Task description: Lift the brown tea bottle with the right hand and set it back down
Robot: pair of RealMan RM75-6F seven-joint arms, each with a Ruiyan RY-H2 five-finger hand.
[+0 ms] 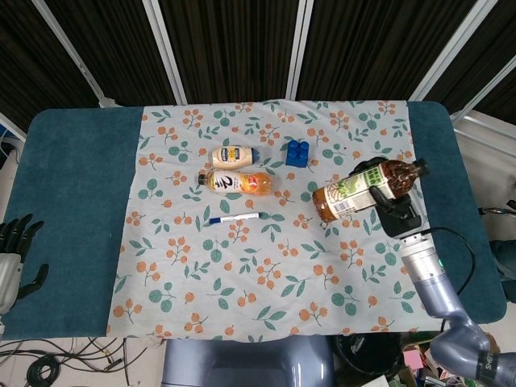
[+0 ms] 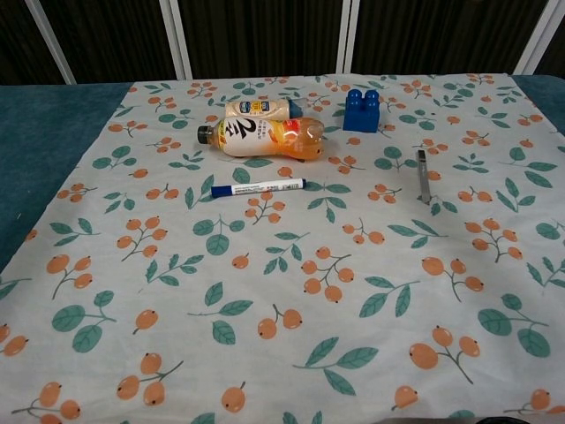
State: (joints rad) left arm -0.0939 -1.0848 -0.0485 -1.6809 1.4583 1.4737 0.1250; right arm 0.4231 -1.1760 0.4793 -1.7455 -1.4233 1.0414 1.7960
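Observation:
In the head view the brown tea bottle (image 1: 360, 188) hangs high above the cloth, tilted with its dark cap toward the right. My right hand (image 1: 395, 205) grips it from the right side, around its upper half. The chest view shows neither the bottle nor the right hand. My left hand (image 1: 14, 250) hovers above the table's left edge, its fingers apart and holding nothing.
On the floral cloth (image 2: 265, 265) lie an orange drink bottle (image 2: 265, 137), a cream bottle (image 2: 262, 109), a blue brick (image 2: 360, 109), a blue-capped pen (image 2: 258, 187) and a small grey tool (image 2: 424, 175). Teal table (image 1: 72, 185) borders the cloth.

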